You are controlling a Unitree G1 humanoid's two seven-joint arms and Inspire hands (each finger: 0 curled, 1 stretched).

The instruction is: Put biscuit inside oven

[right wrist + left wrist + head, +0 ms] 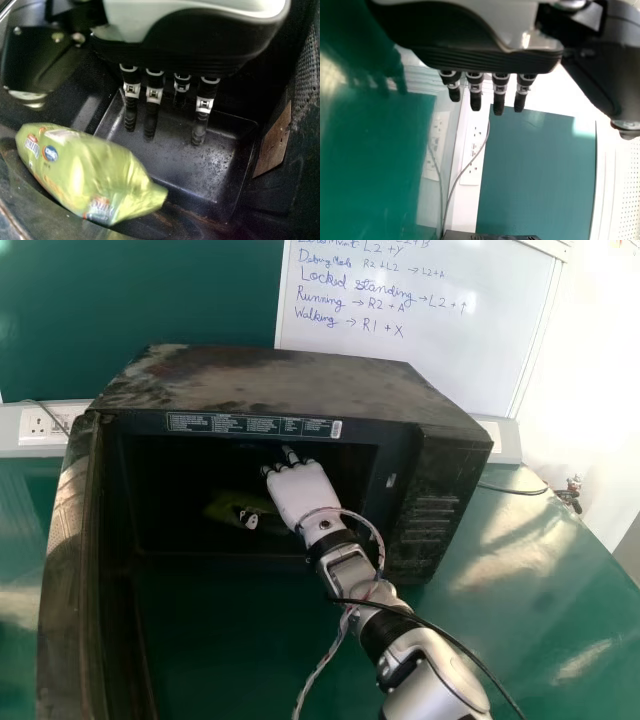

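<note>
Biscuit pkt. [90, 175] is loose, placing prob. done. R hand [303, 490] is just beside, fingers straight, gripping nothing; its exit's left to do. Microwave [260, 390] surrounds both. L hand [475, 62] is outside, fingers straight.

Biscuit packet [85, 172] recorded as yellow-green with blue and red patches, oven [250, 380] black with mottled brown top, right hand [300, 490] white with black, pale-banded fingers [151, 117], table [520, 590] green, whiteboard [430, 355] white.
</note>
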